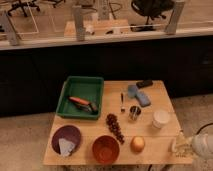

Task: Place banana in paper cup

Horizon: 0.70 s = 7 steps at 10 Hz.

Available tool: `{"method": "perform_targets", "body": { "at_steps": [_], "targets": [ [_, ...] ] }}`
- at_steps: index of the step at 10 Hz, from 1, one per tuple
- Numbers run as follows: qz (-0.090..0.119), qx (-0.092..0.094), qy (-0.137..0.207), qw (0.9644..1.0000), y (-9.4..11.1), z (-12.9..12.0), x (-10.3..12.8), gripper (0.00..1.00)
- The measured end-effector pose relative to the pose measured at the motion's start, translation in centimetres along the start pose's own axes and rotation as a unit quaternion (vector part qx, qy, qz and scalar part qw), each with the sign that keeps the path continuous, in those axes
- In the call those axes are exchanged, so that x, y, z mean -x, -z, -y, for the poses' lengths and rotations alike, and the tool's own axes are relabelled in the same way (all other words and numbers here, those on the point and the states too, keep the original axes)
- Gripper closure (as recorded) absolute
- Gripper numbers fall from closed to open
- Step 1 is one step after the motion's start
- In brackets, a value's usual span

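At the desk's [88,125] front right corner the pincer [185,146] meets the pale banana [178,142] — they blur together, so its grip and the banana's long axis cannot be told. The paper cup [161,118] stands near, farther back.

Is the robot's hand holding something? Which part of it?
Cannot tell for sure. The gripper is at the table's front right corner with something pale yellowish at it, maybe the banana; which part is unclear.

Gripper [181,145] at the edge of the table [113,95], at the corner nearest the paper cup [161,118].
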Motion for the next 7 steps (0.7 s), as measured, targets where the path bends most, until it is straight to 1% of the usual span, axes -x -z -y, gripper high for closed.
{"method": "perform_targets", "body": {
  "at_steps": [1, 2, 3, 4, 6, 7],
  "targets": [
    [0.018, -0.034, -0.015, 0.9992, 2.4, 0.2, 0.0, 1.0],
    [0.032, -0.062, -0.024, 0.9973, 4.4, 0.7, 0.1, 1.0],
    [0.038, -0.08, -0.029, 0.9956, 5.7, 1.1, 0.2, 1.0],
    [0.044, -0.088, -0.03, 0.9947, 6.4, 1.2, 0.5, 1.0],
    [0.045, -0.089, -0.029, 0.9946, 6.4, 1.4, 0.5, 1.0],
    [0.046, -0.092, -0.028, 0.9942, 6.3, 1.6, 0.5, 1.0]
  ]
}}
